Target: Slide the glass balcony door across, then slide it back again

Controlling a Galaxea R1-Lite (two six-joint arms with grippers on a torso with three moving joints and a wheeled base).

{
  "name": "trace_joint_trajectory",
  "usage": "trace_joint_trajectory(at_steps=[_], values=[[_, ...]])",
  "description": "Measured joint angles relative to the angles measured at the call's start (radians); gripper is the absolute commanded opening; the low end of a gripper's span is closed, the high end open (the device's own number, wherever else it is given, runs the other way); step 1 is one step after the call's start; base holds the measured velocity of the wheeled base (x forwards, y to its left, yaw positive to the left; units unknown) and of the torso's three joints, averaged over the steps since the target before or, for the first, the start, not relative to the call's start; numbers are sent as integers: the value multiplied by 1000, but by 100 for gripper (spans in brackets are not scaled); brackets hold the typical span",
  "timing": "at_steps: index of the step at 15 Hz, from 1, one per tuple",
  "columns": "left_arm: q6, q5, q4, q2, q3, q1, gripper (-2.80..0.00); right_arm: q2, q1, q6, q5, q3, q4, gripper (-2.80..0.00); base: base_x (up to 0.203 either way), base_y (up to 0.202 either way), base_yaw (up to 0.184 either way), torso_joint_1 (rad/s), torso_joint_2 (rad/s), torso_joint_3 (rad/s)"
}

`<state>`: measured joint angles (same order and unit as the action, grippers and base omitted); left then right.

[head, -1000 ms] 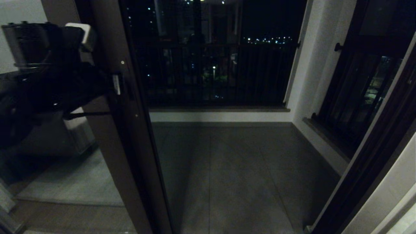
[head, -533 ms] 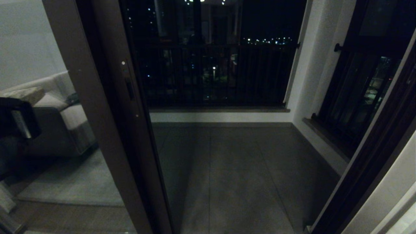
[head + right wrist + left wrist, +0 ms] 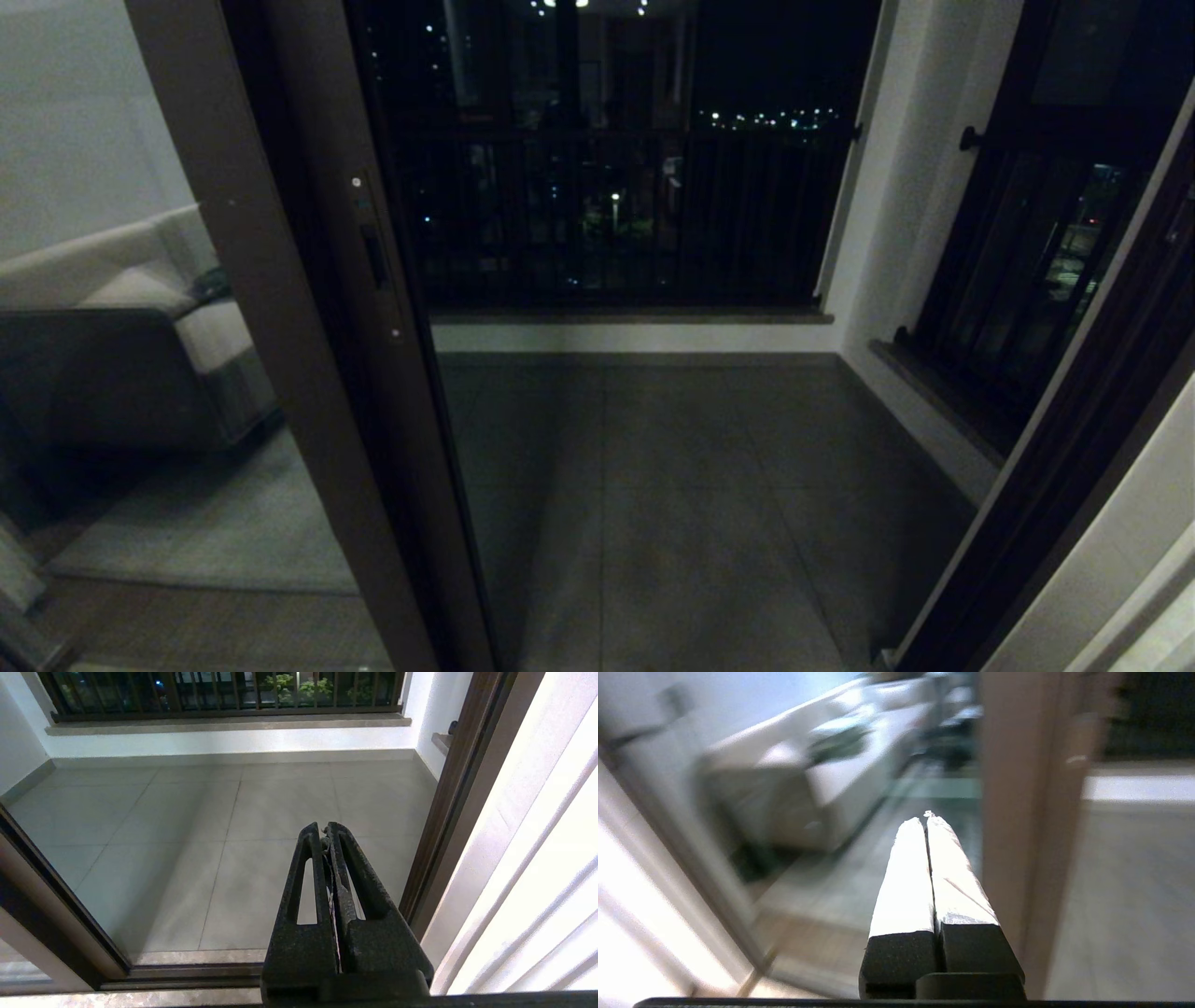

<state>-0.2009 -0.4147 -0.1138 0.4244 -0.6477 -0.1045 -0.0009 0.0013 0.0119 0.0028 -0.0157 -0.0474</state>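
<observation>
The left arm, which a second ago reached up to the door's handle at the left of the head view, has now dropped out of that view entirely, and the sofa [image 3: 140, 355] behind the glass is fully uncovered. The glass balcony door [image 3: 308, 373] stands at the left of the opening, its dark brown stile running from the top edge down to the floor, with the slim recessed black handle [image 3: 374, 258] about a third of the way down. The doorway to its right is open onto the grey tiled balcony floor [image 3: 672, 504]. In the left wrist view the left claw [image 3: 927, 820] is clenched, its two pale fingers pressed together with nothing between them, hanging in the air just beside the brown stile and touching nothing; that view is blurred. In the right wrist view the right claw [image 3: 324, 830] is also clenched and empty, parked low and pointing at the balcony tiles near the dark frame on the doorway's right side. Beyond the floor stands a black barred railing [image 3: 635, 215] above a low white wall, with distant city lights behind it. A dark-framed barred window [image 3: 1036, 271] is set in the white wall on the right. No readable writing or label appears anywhere.
</observation>
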Motion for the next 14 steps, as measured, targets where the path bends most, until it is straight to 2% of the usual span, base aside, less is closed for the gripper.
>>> trace_joint_trajectory(at_steps=[3, 5, 8, 9, 10, 12, 14], values=[[48, 3, -4, -137, 120, 59, -280, 0, 0, 0, 0, 0, 0, -280, 0, 0, 0, 0, 0, 0], [93, 29, -4, -233, 254, 80, -280, 0, 0, 0, 1, 0, 0, -280, 0, 0, 0, 0, 0, 0], [165, 133, 30, -353, 493, 94, -280, 0, 0, 0, 1, 0, 0, -280, 0, 0, 0, 0, 0, 0], [206, 178, 67, -376, 538, 95, -280, 0, 0, 0, 1, 0, 0, -280, 0, 0, 0, 0, 0, 0], [218, 239, 89, -395, 566, 96, -280, 0, 0, 0, 1, 0, 0, -280, 0, 0, 0, 0, 0, 0], [180, 366, 83, -415, 601, 98, -280, 0, 0, 0, 0, 0, 0, -280, 0, 0, 0, 0, 0, 0], [92, 434, 86, -424, 630, 99, -280, 0, 0, 0, 0, 0, 0, -280, 0, 0, 0, 0, 0, 0]])
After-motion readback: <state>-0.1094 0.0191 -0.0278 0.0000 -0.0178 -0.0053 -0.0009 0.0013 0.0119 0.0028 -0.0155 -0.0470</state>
